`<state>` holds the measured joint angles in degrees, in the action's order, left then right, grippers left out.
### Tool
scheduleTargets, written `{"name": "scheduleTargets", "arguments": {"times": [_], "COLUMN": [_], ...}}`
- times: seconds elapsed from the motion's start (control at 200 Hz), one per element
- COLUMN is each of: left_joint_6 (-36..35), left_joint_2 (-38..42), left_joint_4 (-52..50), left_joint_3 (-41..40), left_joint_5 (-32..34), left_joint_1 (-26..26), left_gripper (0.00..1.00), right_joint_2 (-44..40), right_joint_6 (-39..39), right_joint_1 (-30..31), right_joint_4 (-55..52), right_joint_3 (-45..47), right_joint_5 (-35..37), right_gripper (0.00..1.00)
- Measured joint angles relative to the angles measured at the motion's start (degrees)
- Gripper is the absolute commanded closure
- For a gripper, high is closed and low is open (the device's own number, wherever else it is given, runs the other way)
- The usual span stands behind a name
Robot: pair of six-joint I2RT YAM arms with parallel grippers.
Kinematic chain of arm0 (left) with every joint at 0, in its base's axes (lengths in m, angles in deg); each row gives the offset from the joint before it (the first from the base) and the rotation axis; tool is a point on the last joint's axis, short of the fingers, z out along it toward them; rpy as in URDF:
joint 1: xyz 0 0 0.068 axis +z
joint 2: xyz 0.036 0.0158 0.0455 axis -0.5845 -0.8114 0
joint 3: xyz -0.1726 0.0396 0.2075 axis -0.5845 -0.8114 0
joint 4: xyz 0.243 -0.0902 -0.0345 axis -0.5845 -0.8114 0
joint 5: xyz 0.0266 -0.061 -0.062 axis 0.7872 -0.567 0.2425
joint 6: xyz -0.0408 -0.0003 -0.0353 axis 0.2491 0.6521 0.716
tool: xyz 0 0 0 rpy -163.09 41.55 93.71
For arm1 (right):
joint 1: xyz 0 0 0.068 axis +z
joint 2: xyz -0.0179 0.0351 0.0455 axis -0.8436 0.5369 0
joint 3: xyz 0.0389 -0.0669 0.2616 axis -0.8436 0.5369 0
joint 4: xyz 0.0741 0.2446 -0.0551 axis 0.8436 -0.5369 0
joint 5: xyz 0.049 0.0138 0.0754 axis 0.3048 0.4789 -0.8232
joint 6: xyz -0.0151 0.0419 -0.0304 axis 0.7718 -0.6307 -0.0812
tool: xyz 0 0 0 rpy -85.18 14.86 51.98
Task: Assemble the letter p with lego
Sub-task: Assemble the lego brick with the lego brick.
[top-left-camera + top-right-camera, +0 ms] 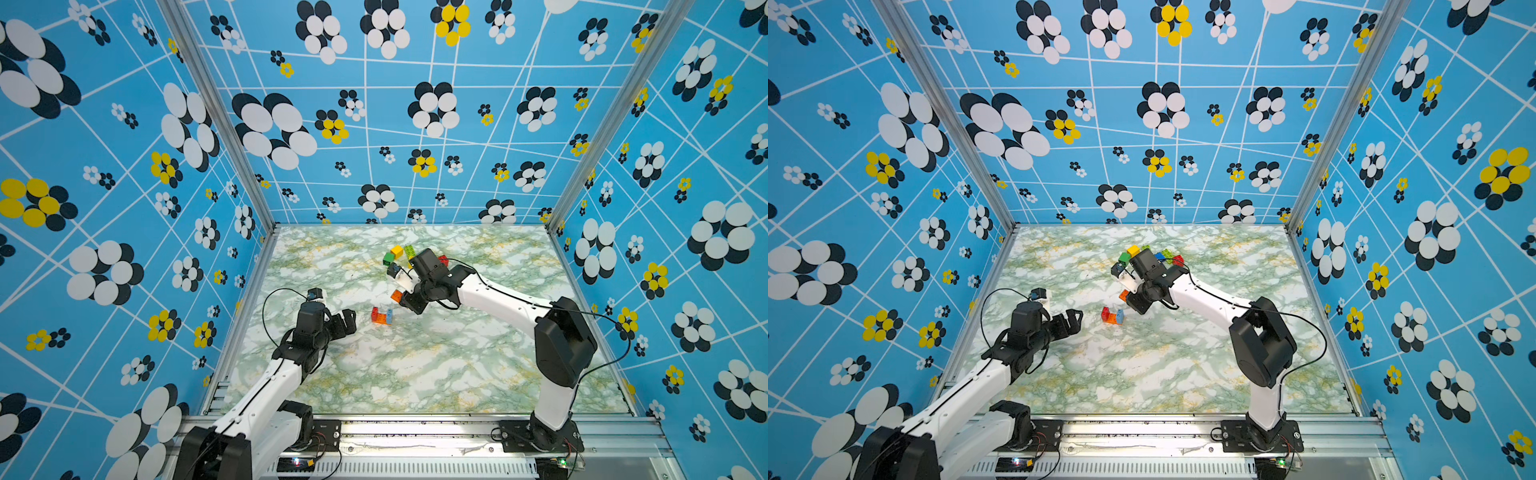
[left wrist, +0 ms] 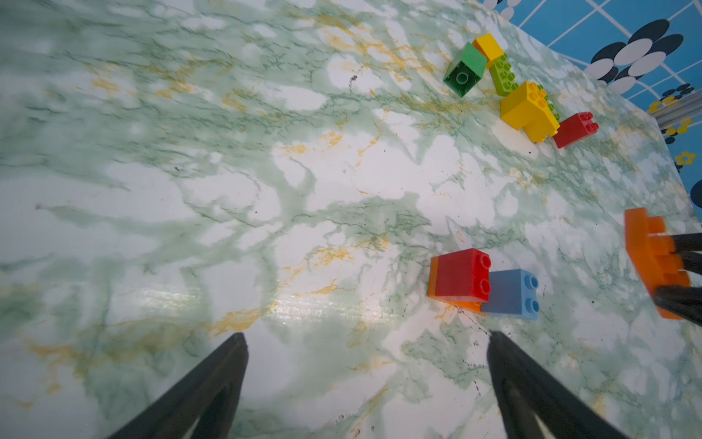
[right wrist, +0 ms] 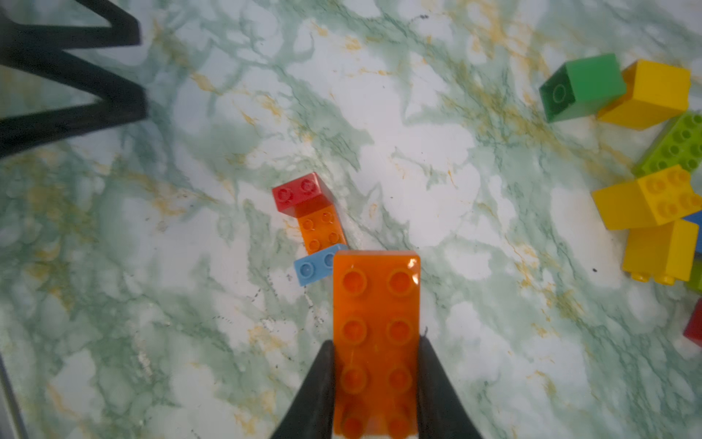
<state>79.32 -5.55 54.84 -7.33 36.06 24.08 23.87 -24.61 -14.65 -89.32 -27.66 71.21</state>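
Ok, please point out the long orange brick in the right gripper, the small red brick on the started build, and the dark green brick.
long orange brick (image 3: 376, 304): right wrist view, studded top face.
small red brick (image 3: 300, 190): right wrist view, studded top.
dark green brick (image 2: 465, 70): left wrist view, side face.

No legible text, labels, brand marks or numbers anywhere: none on the plastic bricks, the robot arms, the marble-pattern tabletop or the flower-print walls.
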Motion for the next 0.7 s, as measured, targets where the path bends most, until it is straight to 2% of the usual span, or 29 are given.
{"name": "scheduleTargets", "arguments": {"times": [0.125, 0.275, 0.7], "left_joint_6": [0.2, 1.6, 3.3], "left_joint_2": [-2.3, -3.5, -5.2], "left_joint_4": [0.7, 2.8, 5.6], "left_joint_3": [0.5, 0.5, 0.4], "left_joint_5": [-2.7, -5.9, -9.7], "left_joint_1": [1.3, 3.7, 5.7], "left_gripper": [0.01, 0.0, 0.0], "right_joint_2": [1.5, 7.2, 16.8], "right_joint_6": [3.3, 7.0, 11.1], "right_joint_1": [1.5, 3.9, 5.4], "right_joint_4": [-4.3, -9.1, -16.1], "right_joint_3": [-3.1, -10.9, -22.4], "right_joint_5": [-3.1, -4.6, -1.7], "right_gripper": [0.84, 0.85, 0.85]}}
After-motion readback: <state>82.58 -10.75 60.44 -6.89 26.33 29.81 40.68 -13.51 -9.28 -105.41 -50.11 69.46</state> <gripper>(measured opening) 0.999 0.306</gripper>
